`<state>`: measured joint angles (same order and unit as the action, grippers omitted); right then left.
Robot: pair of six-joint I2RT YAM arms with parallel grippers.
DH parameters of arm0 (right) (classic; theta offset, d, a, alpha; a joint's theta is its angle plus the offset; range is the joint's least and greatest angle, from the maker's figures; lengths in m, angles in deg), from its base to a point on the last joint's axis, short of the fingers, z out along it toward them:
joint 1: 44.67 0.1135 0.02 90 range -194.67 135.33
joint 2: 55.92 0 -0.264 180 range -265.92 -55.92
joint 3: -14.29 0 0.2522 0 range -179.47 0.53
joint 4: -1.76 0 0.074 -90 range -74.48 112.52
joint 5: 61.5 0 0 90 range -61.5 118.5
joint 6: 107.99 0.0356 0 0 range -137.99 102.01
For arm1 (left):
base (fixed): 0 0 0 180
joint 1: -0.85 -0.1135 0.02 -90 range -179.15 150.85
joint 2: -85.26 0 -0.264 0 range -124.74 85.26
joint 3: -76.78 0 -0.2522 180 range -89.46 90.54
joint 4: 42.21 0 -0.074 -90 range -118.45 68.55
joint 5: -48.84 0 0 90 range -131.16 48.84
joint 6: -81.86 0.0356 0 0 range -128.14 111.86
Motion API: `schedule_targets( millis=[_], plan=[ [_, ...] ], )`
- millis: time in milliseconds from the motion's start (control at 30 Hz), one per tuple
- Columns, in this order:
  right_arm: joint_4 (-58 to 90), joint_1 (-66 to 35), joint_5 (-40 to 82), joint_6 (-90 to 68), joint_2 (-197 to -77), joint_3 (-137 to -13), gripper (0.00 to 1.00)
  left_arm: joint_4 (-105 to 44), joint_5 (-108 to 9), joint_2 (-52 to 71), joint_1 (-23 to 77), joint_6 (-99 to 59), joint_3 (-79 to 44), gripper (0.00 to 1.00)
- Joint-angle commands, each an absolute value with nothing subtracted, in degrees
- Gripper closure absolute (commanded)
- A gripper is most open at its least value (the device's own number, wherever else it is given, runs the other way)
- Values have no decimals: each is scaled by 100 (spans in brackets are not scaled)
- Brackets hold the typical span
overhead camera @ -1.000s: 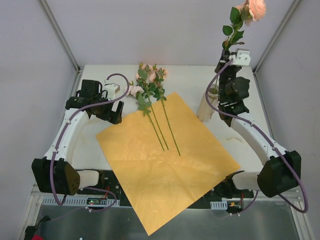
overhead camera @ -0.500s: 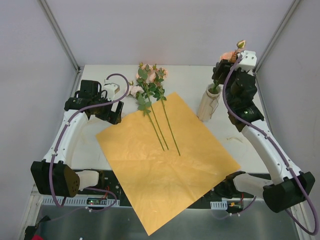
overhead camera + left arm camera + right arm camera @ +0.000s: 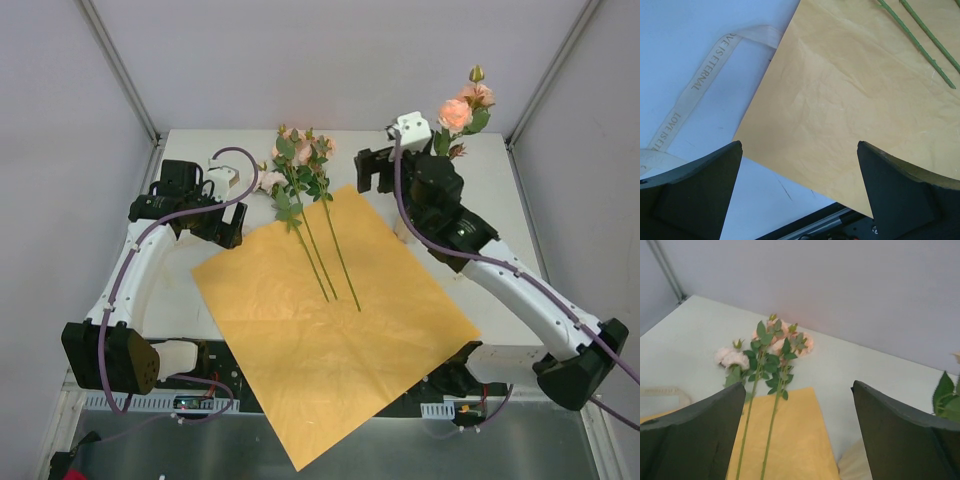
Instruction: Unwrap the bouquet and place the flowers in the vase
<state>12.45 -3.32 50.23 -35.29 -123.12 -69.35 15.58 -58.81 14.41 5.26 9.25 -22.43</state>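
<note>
Here, orange paper [image 3: 330, 340] overlies the white table [image 3: 185, 287].

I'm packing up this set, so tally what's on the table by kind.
Rose stems lying down: 3
Upright rose stem: 1
Orange paper sheet: 1
Cream ribbon: 1
Vase: 1
Total: 7

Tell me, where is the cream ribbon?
In the left wrist view, the ribbon lies on the white table, left of the orange paper, reaching its edge.
</note>
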Motion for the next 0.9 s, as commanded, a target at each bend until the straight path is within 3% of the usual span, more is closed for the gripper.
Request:
schedule_targets(
  millis=[0, 300, 867],
  plan=[
    [2023, 50, 4907, -3847, -12955, -7838, 9, 1673, -5804, 1521, 481, 926, -2108, 1],
    [2957, -28, 3975, -3284, -15151, -8445, 15, 1682, -5874, 1503, 481, 935, -2090, 1],
    [3494, -494, 3166, -3047, -17438, -9552, 34, 1673, -5927, 1486, 481, 1023, -2240, 1]
  ],
)
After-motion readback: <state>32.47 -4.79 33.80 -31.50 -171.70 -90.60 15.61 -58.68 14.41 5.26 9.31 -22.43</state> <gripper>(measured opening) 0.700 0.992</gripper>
